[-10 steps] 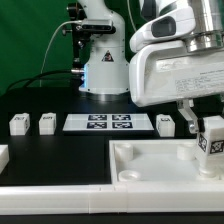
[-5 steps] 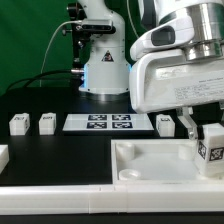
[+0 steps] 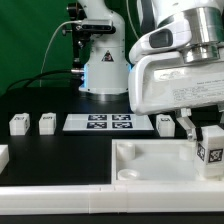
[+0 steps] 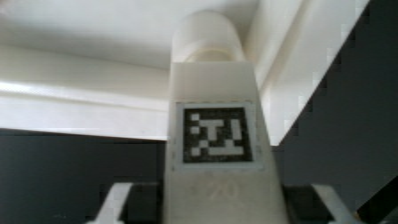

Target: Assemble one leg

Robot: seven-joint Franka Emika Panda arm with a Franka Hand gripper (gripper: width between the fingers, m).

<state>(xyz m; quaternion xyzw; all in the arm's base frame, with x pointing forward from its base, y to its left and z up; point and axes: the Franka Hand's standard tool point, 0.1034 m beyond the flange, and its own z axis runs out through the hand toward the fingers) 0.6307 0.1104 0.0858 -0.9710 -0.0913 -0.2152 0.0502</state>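
Note:
My gripper (image 3: pixel 208 135) is shut on a leg (image 3: pixel 211 150), a small white post with a black-and-white tag facing the camera. It holds the leg upright over the near corner of the large white panel (image 3: pixel 150 165) at the exterior view's right, and the leg's lower end is down at the panel's rim. In the wrist view the leg (image 4: pixel 217 120) stands between the two fingers of the gripper (image 4: pixel 221 205) and points into the panel's corner (image 4: pixel 89 50). Whether its tip sits in a socket is hidden.
Three more legs lie on the black table: two at the exterior view's left (image 3: pixel 19 124) (image 3: pixel 47 123) and one behind the panel (image 3: pixel 166 123). The marker board (image 3: pixel 109 123) lies between them. Another white part (image 3: pixel 3 155) shows at the left edge.
The gripper and the leg it holds have moved slightly lower toward the panel's corner. The panel has also moved slightly to the right.

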